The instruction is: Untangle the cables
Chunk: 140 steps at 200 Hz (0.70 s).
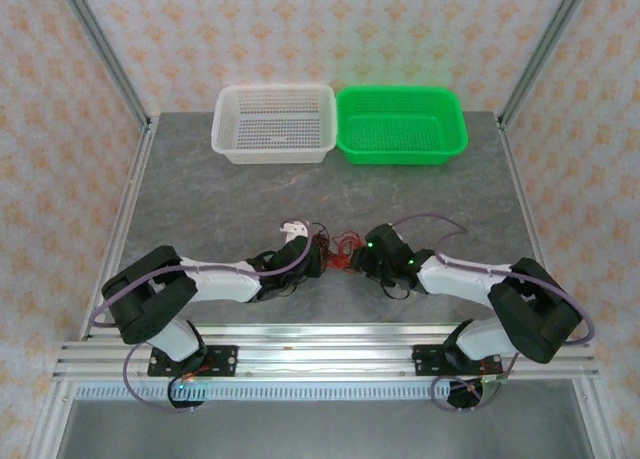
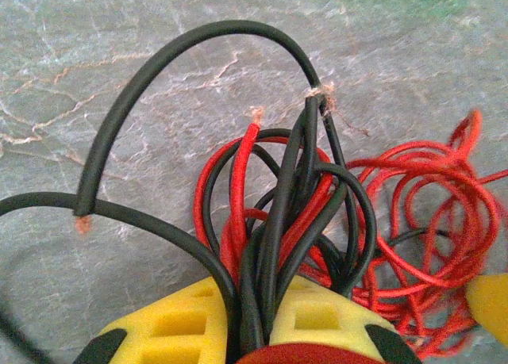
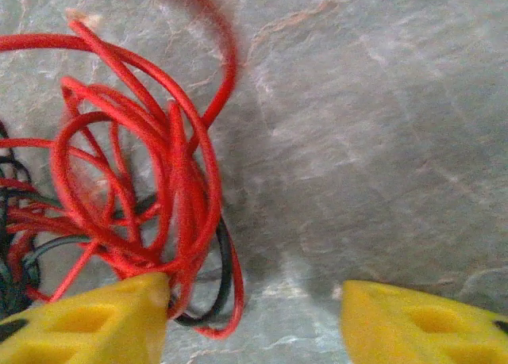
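Your left gripper (image 2: 252,320) is pinching the cables (image 2: 279,197); your right gripper (image 3: 254,304) is gaping wide.

On the table (image 1: 200,199), the cables are lying between both grippers, their bundle stretching 9 to 3 o'clock. In the left wrist view, black strands (image 2: 305,158) are rising from the clamped pads (image 2: 182,324) toward 12 o'clock, red loops (image 2: 429,213) spilling toward 3 o'clock.

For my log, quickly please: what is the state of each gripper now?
Left gripper: closed on the cables.
Right gripper: open.
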Available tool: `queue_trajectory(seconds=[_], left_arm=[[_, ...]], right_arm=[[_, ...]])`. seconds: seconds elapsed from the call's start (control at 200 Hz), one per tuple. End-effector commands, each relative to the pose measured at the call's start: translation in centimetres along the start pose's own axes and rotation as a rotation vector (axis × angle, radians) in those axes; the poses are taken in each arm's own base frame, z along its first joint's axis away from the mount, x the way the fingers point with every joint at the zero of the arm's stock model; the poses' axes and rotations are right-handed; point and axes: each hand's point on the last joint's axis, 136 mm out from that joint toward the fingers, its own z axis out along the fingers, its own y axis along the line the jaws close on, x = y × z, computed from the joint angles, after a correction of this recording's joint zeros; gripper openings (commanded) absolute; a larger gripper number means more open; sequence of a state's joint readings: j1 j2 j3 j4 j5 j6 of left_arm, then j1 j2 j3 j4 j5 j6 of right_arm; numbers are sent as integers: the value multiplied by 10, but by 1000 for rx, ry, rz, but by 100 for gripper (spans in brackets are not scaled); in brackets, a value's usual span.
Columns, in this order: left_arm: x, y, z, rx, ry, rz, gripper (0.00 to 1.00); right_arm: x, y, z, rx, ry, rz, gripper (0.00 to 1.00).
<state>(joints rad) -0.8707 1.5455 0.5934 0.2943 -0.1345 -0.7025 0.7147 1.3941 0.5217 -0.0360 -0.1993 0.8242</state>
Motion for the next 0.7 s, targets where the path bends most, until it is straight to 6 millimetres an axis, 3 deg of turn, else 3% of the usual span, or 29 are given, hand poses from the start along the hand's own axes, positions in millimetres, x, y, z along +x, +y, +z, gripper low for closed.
queue_trajectory(seconds=[0.0, 0.03, 0.08, 0.205, 0.36, 0.546, 0.696], left_arm=[[-18, -10, -14, 35, -46, -34, 0], [-19, -10, -17, 38, -51, -39, 0], [-22, -11, -21, 45, -59, -46, 9], [-29, -13, -37, 71, -98, -47, 33], [-38, -15, -55, 96, -127, -16, 53], [-43, -14, -67, 65, -135, 51, 65], [-47, -17, -70, 52, -137, 78, 68]], right_arm=[[-8, 37, 16, -184, -61, -33, 31], [-11, 36, 15, -180, -75, -52, 18], [-16, 34, 13, -162, -103, -87, 0], [-33, 34, 1, -121, -191, -247, 0], [-46, 46, -22, -129, -266, -493, 0], [-59, 57, -43, -170, -319, -635, 0], [-66, 57, -41, -173, -315, -657, 0]])
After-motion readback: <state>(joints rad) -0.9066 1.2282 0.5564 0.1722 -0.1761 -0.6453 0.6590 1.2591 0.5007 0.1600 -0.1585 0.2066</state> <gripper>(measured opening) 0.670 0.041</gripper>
